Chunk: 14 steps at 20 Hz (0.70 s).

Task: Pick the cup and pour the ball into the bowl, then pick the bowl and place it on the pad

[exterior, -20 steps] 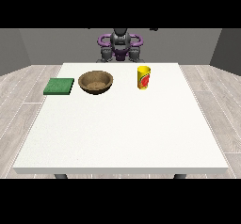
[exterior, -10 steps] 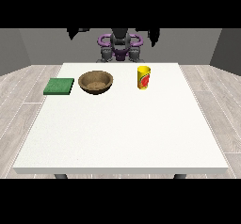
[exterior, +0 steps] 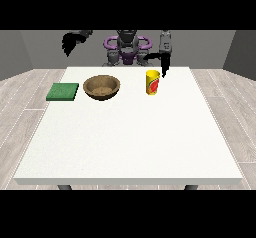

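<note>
Three objects stand in a row along the far part of the large white rectangular table (exterior: 130, 142), in the upper half of the frame. Left of centre lies the flat square green pad (exterior: 63, 91), close to the table's left edge. Just to its right, apart from it, sits the round brown wooden bowl (exterior: 101, 87), upright, its hollow open to the camera. Right of centre stands the yellow cylindrical cup with a red mark on its side (exterior: 152, 82), upright and well apart from the bowl; what it contains cannot be seen from this angle.

At the top centre of the frame, behind the far table edge, is the robot's grey and purple torso (exterior: 127, 48). The black hand at the view's right (exterior: 163, 66) hangs from a raised forearm, its fingers pointing downward just above and slightly right of the cup's rim. Whether it touches the cup cannot be told; the fingers look fairly straight and do not close round anything. The black hand at the view's left (exterior: 70, 41) is held high in the upper left of the frame, above and beyond the table's far left corner, well apart from the pad and the bowl. Its fingers droop downward and hold nothing; their exact curl cannot be told.

Grey wood-patterned floor (exterior: 25, 97) surrounds the table on both sides, and a plain grey wall (exterior: 30, 47) fills the background.
</note>
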Available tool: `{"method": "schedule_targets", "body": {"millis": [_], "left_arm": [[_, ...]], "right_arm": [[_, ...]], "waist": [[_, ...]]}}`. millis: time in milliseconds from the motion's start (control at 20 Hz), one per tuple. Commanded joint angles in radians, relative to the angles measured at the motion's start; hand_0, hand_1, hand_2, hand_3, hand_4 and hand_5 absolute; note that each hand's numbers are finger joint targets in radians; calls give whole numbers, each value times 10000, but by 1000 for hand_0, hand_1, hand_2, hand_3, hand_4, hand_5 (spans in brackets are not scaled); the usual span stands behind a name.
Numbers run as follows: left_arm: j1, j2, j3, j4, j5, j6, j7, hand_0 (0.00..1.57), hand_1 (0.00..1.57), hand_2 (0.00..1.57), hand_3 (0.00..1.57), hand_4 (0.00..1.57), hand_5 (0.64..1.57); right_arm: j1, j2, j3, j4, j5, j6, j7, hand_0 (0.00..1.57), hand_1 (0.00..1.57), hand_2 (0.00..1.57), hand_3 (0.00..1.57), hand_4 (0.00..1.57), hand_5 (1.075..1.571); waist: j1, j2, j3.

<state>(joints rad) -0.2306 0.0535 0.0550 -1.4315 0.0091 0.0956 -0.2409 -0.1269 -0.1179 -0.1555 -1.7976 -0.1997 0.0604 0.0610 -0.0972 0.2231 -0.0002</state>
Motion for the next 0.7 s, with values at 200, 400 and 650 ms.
{"method": "schedule_targets", "body": {"millis": [200,400,650], "left_arm": [[-716,377,755,2853,294,-538,-1290,0,0,0,0,18,1441],[-1086,143,628,4580,9,-531,-2301,0,0,0,0,169,1422],[-1747,321,1010,5613,109,-572,-3282,0,0,0,0,211,1435]], "right_arm": [[647,-537,-574,997,-643,1250,-835,0,0,0,0,664,1560],[-32,-637,-762,1480,-447,706,-389,0,0,0,0,667,1562],[-351,-1040,-1189,2447,-589,1345,-1516,0,0,0,0,673,1563]], "waist": [[-359,-422,2],[-26,-788,0],[-189,28,0]]}}
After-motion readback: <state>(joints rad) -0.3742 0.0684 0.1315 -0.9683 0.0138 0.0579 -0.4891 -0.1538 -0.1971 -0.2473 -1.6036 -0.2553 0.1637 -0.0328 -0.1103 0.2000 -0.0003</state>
